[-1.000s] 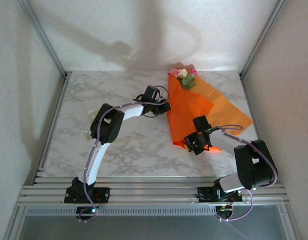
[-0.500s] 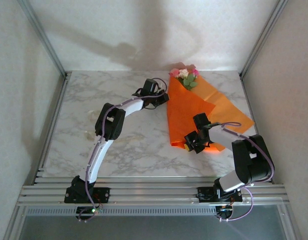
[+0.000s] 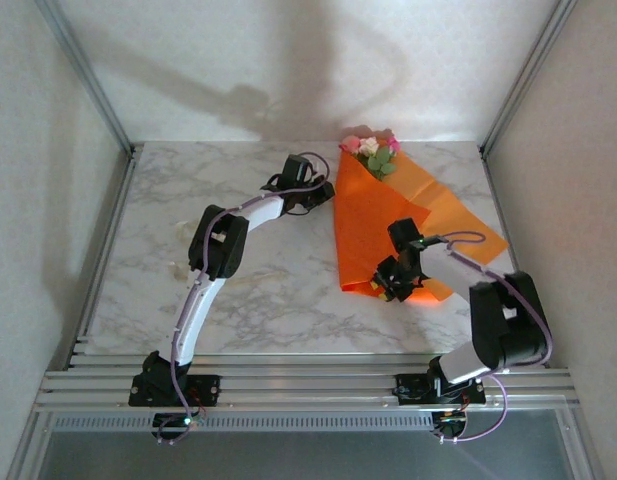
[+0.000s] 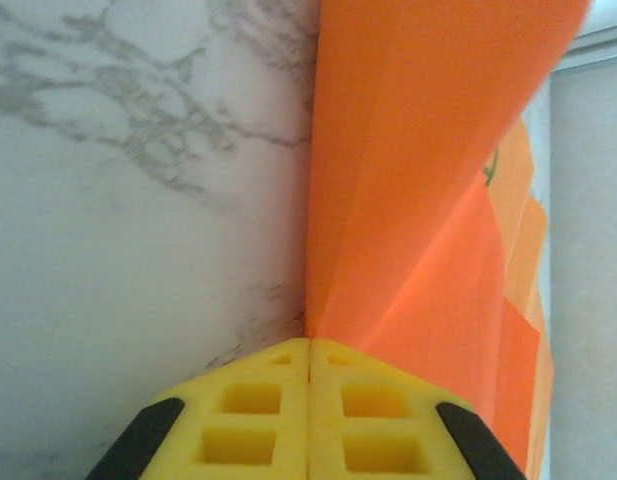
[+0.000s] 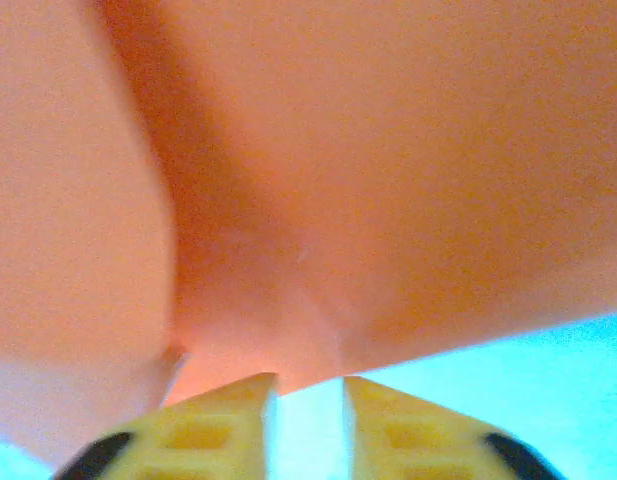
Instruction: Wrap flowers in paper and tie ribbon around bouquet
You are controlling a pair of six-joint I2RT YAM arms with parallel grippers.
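Jaws of the left gripper [image 4: 308, 348] meet, apparently pinching the left edge of the orange paper [image 4: 418, 180], which rises from their seam. Jaws of the right gripper [image 5: 310, 388] stand slightly apart, just loosened at the wrap's narrow near end. The left gripper has travelled toward the flowers [image 3: 371, 152] at the far side of the marble table [image 3: 238, 290]. Folding continues; tying remains.

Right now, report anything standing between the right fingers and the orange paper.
Nothing visible does. The right fingers stand slightly apart, and the edge of the orange paper lies right at their tips. Through the gap between them, bare table shows.
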